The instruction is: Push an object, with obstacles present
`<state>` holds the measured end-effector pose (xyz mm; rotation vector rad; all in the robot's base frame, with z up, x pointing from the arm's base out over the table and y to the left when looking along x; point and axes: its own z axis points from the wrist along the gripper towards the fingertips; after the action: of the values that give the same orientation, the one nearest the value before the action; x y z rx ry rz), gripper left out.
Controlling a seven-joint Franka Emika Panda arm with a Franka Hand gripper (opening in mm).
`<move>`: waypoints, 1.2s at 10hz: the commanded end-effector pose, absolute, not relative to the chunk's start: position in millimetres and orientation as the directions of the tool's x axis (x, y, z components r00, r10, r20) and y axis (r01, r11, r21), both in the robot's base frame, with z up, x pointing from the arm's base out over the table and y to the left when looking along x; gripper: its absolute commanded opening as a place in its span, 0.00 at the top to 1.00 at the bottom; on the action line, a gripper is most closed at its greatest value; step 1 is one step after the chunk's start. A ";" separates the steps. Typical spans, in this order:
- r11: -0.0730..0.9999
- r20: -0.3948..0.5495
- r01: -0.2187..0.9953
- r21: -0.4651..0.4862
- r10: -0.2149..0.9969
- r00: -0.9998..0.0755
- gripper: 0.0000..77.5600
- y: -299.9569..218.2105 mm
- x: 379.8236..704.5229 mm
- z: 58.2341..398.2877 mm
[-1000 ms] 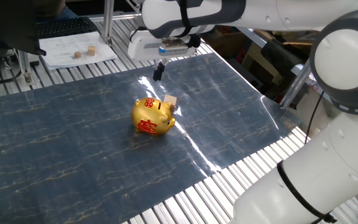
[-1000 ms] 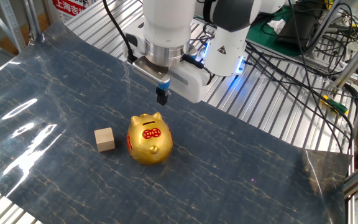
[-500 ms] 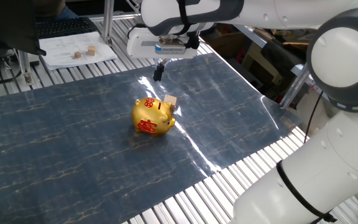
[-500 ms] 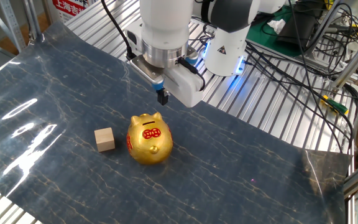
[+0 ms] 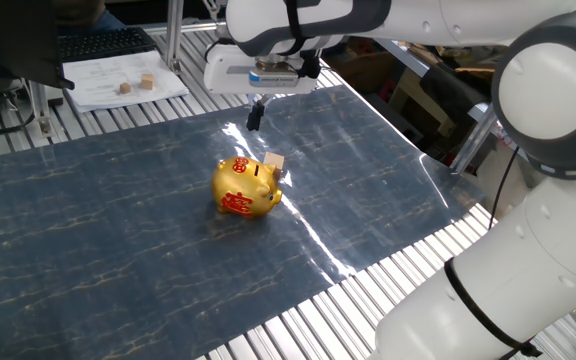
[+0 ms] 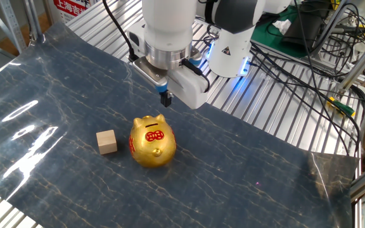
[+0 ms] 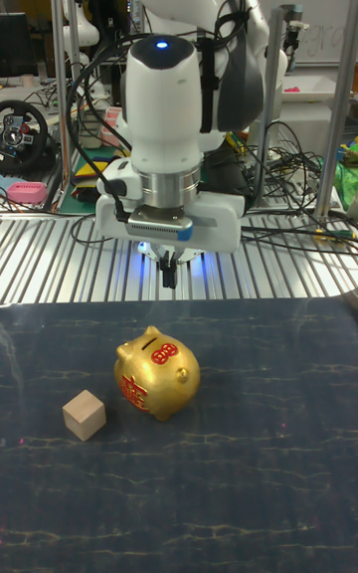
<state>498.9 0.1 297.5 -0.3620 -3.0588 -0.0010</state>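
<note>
Tall fixed view: cube lies well apart from pincer.

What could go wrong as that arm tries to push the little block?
The gold piggy bank sits between the end effector and the wooden cube, so a straight approach may knock the bank instead. The cube sits close beside the bank, and a sloppy push might jam them together.

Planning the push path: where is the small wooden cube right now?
In the tall fixed view the wooden cube sits on the dark mat, just left of the gold piggy bank, apart from it; the claw hangs behind the bank.
</note>
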 end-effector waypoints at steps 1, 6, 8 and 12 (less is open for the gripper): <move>0.973 0.056 0.229 -0.012 0.230 -0.972 1.00 0.0 499.5 298.7; 0.975 0.053 0.221 -0.024 0.222 -0.974 1.00 0.0 499.5 298.7; 0.976 0.050 0.218 -0.022 0.219 -0.975 1.00 0.0 499.5 298.7; 0.978 0.050 0.210 -0.006 0.210 -0.976 1.00 0.0 499.5 298.7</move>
<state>498.9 0.0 297.4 -0.3264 -3.0709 0.0023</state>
